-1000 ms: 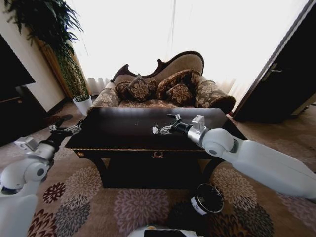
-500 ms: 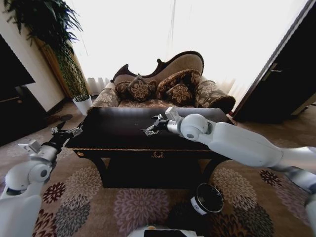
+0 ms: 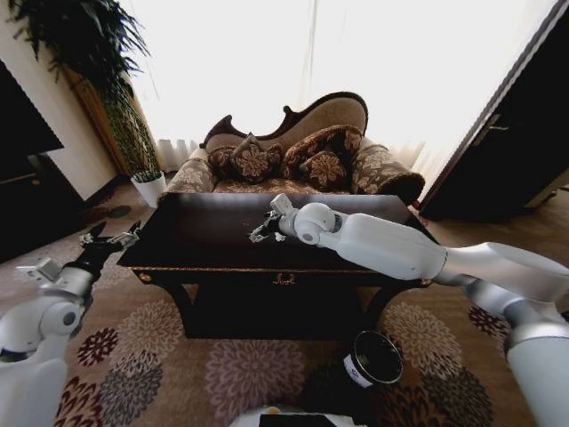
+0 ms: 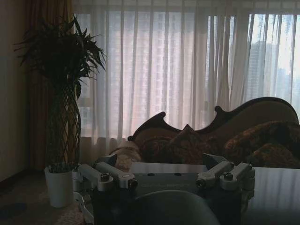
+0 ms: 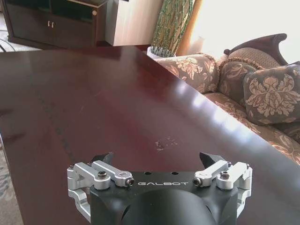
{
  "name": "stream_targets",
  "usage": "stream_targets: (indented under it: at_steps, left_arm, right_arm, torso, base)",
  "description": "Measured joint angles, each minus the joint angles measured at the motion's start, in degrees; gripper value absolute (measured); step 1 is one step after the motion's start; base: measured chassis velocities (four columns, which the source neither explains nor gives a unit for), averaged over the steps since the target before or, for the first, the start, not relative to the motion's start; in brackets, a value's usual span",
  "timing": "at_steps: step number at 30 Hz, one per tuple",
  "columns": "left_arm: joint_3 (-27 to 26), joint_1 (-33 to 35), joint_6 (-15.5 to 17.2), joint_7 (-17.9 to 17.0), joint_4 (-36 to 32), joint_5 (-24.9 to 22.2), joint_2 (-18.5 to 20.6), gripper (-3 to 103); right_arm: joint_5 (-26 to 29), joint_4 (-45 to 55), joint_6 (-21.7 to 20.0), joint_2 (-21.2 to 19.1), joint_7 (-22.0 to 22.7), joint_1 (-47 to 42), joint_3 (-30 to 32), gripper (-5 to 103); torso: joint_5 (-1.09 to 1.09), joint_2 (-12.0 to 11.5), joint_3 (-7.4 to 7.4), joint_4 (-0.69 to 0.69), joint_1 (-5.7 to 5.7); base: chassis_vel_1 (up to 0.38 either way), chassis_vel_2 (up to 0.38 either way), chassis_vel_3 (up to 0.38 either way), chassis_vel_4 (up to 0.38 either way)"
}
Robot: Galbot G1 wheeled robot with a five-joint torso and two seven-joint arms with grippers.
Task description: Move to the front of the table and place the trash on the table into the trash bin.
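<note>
Robot stands at the front of the table point(image 3: 222, 258); the approach part of the task looks done. The glossy top carries a small white crumpled lump by the right gripper; the right wrist view shows only a small faint smudge or crumb patch point(image 5: 165, 143) on the wood, too small to identify. Judgement: clearing is not finished, as the white lump is still on the table.

Right gripper point(image 3: 260, 233) hangs over the table's middle, jaws spread wide, holding nothing. Left gripper point(image 3: 111, 238) sits off the table's left edge over the carpet, jaws also apart, empty.

The trash bin point(image 3: 374, 358) stands on the floor near the robot, right of centre, in front of the table; contents not discernible.

Surroundings: patterned sofa point(image 3: 293, 160) beyond the far edge, white plant pot point(image 3: 149, 188) far left. Nothing blocks the path from table to bin.
</note>
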Motion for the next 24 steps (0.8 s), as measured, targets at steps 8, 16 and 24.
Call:
stream_targets:
  at_steps: [8, 16, 24]
  left_arm:
    - [1.4, -1.0, -0.1, 0.0, 0.2, 0.3, 0.0, 100]
    - [1.1, -0.6, -0.1, 0.0, 0.1, 0.3, 0.0, 100]
    - [1.0, -0.5, -0.1, 0.0, 0.1, 0.3, -0.1, 100]
  right_arm:
    - [-0.1, -0.3, -0.4, -2.3, 0.9, -0.8, 0.8, 100]
    - [-1.5, -3.6, -0.6, -3.1, 1.3, -2.9, 0.9, 100]
    - [-0.5, -2.2, -0.4, -4.2, 1.2, -2.9, 1.4, 100]
  torso:
    - [0.00, 0.0, 0.00, -0.01, 0.00]
    - [0.01, 0.0, 0.00, 0.00, 0.00]
    - [0.01, 0.0, 0.00, 0.00, 0.00]
  base:
    - [0.000, 0.000, 0.000, 0.000]
    - [0.000, 0.000, 0.000, 0.000]
    - [0.000, 0.000, 0.000, 0.000]
